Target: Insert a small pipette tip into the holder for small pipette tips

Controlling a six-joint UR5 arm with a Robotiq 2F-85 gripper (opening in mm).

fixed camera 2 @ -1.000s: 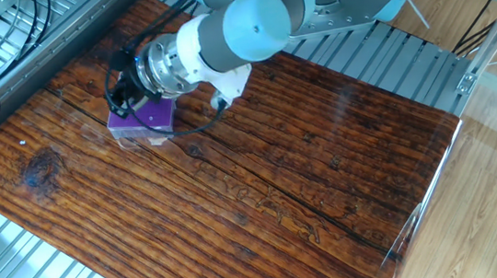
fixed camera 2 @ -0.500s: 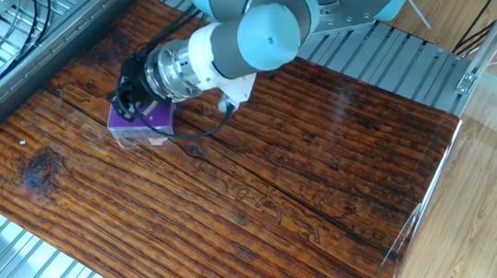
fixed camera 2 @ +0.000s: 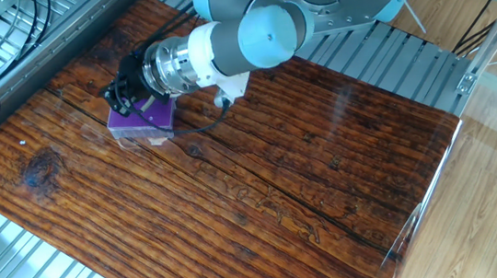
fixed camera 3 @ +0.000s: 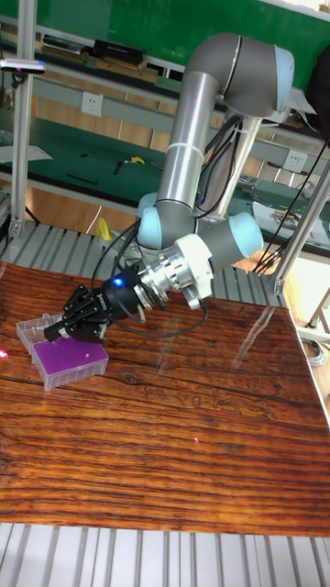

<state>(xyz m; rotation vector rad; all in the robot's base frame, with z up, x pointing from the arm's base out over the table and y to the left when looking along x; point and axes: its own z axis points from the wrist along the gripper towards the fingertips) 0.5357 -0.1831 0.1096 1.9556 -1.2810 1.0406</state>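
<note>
My gripper [fixed camera 3: 64,328] is tilted down, tips at the far top edge of the holder for small pipette tips [fixed camera 3: 71,354]. In the fixed view the gripper [fixed camera 2: 119,99] sits over the far-left corner of the holder [fixed camera 2: 142,120].

Finger state: cannot tell. The black fingers [fixed camera 3: 75,316] bunch into one dark mass in both views, so I cannot say if they are spread, pressed together or pinching anything. No pipette tip resolvable at the tips (too small or hidden).

Holder position relative to my fingers: directly below and slightly toward the near side. The purple top plate is mostly exposed on the near side of my fingertips; only its far edge is covered by them. Whether the tips touch the plate, I cannot tell. A clear lid [fixed camera 3: 35,326] lies open just behind the holder, on the far-left side of my fingers in the tall view.

The holder sits flat on the wooden table [fixed camera 2: 263,193], near its far-left corner. The wrist [fixed camera 3: 174,271] slopes up and to the right of my fingers, a blue light [fixed camera 3: 117,282] lit on the body just behind them. A black cable [fixed camera 2: 208,125] loops from the wrist to the gripper above the table, just right of the holder.
</note>
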